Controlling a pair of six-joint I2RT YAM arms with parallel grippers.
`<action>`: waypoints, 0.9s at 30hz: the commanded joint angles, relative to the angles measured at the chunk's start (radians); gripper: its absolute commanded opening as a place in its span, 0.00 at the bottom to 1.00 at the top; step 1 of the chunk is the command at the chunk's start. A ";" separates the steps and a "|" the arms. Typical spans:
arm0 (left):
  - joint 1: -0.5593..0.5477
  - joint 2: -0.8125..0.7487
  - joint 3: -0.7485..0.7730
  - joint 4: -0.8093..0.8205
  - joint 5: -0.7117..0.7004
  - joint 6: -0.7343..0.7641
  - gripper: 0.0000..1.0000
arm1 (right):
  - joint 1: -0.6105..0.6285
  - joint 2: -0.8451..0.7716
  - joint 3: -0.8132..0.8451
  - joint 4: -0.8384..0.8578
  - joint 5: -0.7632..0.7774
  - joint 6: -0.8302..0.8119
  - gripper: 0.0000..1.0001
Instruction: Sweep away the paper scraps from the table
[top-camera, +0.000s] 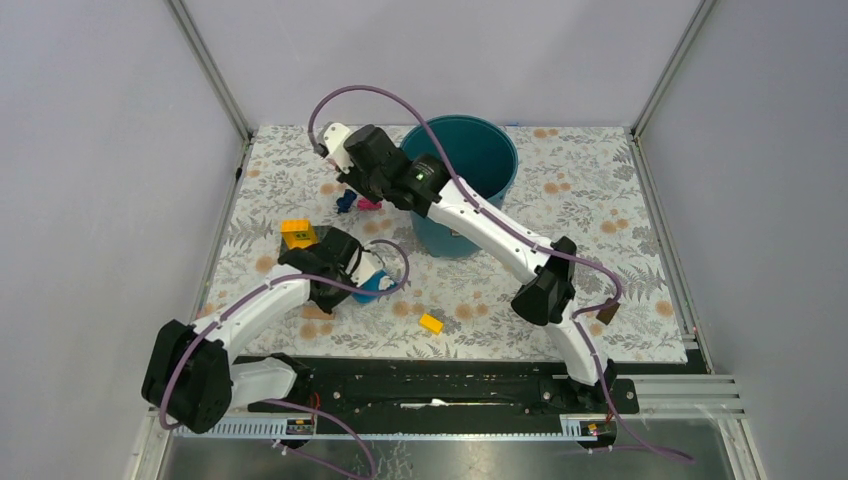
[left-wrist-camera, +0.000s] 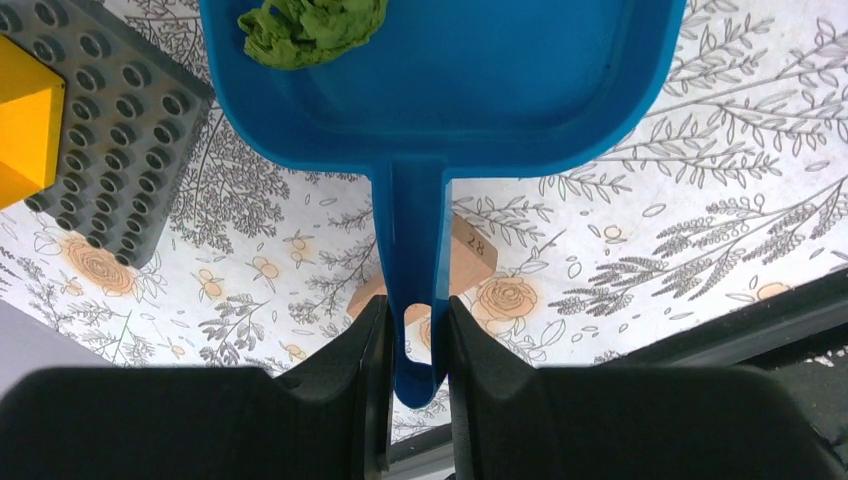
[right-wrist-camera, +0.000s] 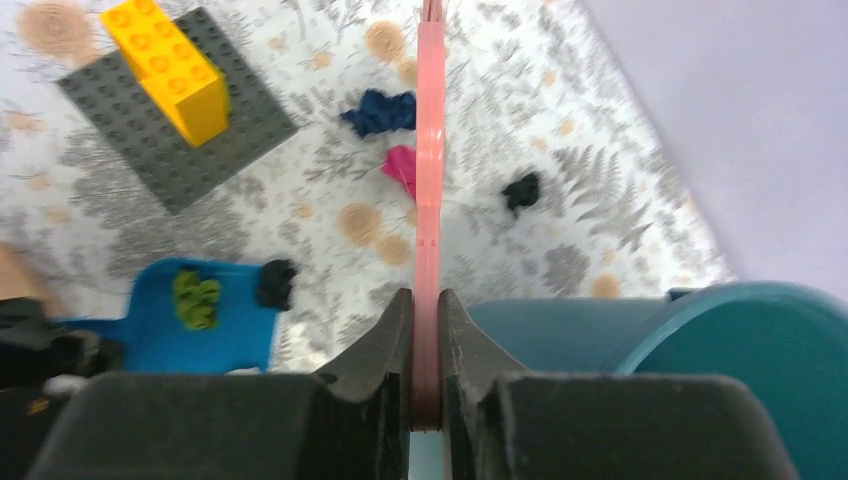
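My left gripper (left-wrist-camera: 412, 320) (top-camera: 350, 268) is shut on the handle of a blue dustpan (left-wrist-camera: 470, 80) (top-camera: 375, 285), held just above the table (top-camera: 580, 220). A green paper scrap (left-wrist-camera: 310, 28) (right-wrist-camera: 197, 298) lies in the pan, and a black one (right-wrist-camera: 277, 283) sits at its edge. My right gripper (right-wrist-camera: 426, 305) (top-camera: 362, 188) is shut on a thin pink brush handle (right-wrist-camera: 430, 150), seen edge-on. Beyond the handle lie a dark blue scrap (right-wrist-camera: 380, 112) (top-camera: 346, 201), a magenta scrap (right-wrist-camera: 400, 168) (top-camera: 368, 205) and a black scrap (right-wrist-camera: 521, 190).
A teal bucket (top-camera: 470, 160) stands at the back centre, right beside the right arm. A grey studded plate (right-wrist-camera: 180, 130) carries a yellow brick (top-camera: 298, 233). A small yellow brick (top-camera: 431, 323), a tan block (left-wrist-camera: 470, 262) and a brown block (top-camera: 607, 312) lie near the front.
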 joint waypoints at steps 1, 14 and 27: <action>0.008 -0.075 -0.023 -0.023 -0.024 0.022 0.00 | 0.026 0.007 -0.021 0.225 0.093 -0.283 0.00; 0.014 -0.161 -0.056 -0.118 -0.060 0.036 0.00 | 0.083 0.167 -0.111 0.323 0.106 -0.678 0.00; 0.016 -0.198 -0.079 -0.130 -0.049 0.086 0.00 | 0.082 0.173 -0.142 0.020 -0.060 -0.672 0.00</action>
